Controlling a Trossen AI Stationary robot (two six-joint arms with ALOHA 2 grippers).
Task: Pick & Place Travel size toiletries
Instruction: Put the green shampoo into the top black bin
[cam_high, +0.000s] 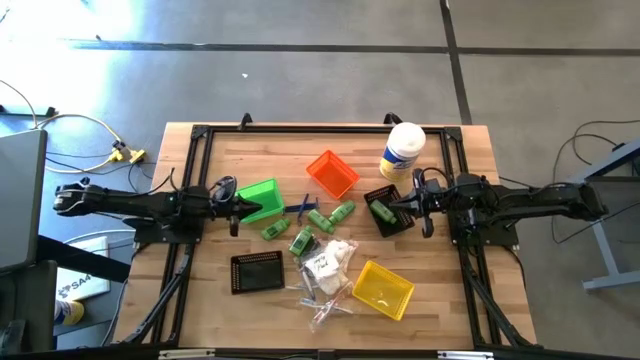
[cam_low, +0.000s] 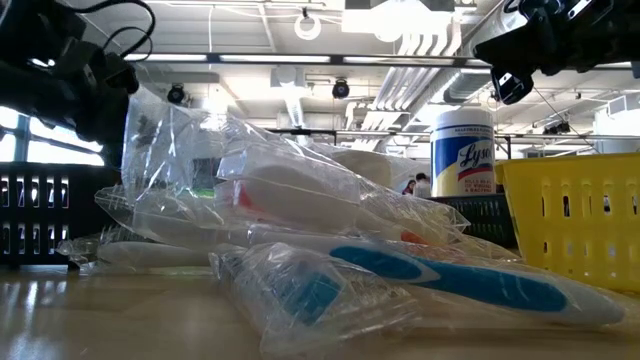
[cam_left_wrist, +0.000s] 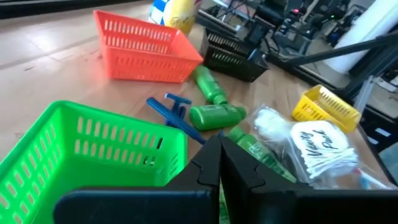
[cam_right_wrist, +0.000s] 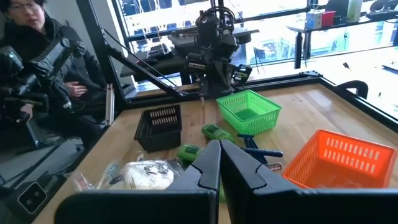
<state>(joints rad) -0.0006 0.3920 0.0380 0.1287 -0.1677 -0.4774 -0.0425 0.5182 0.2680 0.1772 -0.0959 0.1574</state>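
Note:
The travel size toiletries lie in a heap at mid-table. There are green mini bottles, white packets, clear-wrapped sticks and thin blue pieces. My left gripper hangs shut at the left, beside the green bin. It holds nothing. My right gripper hangs shut at the right, over the black bin, also holding nothing. That bin has a green item inside.
An orange bin stands behind the heap, a yellow bin at the near right, and a second black bin at the near left. A tall white-lidded canister stands at the far right. A person sits beyond the table's near side.

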